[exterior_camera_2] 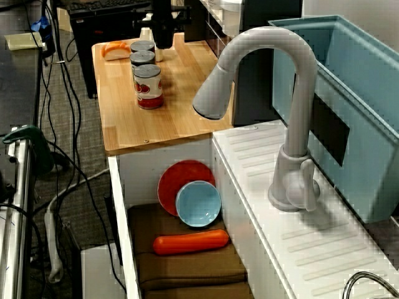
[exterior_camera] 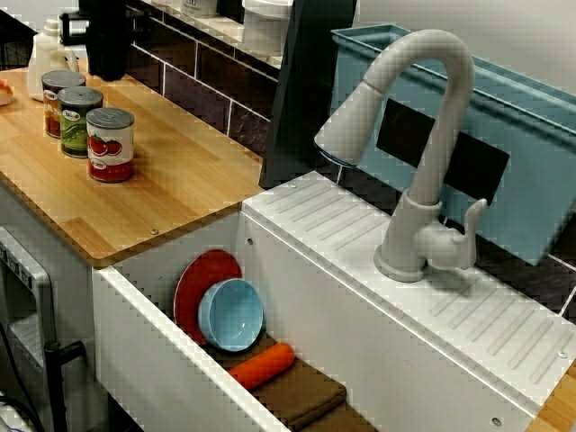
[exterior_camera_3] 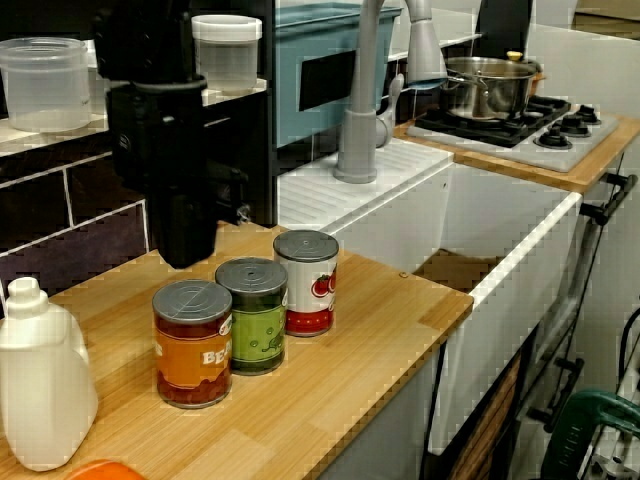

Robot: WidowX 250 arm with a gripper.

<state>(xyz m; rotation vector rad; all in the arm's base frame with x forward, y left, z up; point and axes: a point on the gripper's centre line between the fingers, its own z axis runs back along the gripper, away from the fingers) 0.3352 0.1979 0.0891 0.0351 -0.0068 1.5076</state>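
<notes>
A cut-off orange lump (exterior_camera_3: 100, 470) and smooth white jug (exterior_camera_3: 42, 385) flank three cylindrical tins (exterior_camera_3: 254, 315) on the wooden table (exterior_camera_3: 380, 330), with the dark claw (exterior_camera_3: 188, 252) just behind, too murky to tell its spread.

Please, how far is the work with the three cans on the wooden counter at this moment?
Done: nothing that shows; the tomato can, green can and orange can stand upright in a row on the counter. In hand: the hand hangs just behind them, touching none; whether it is open, I cannot tell. Left: any grasp or move of a can.
</notes>
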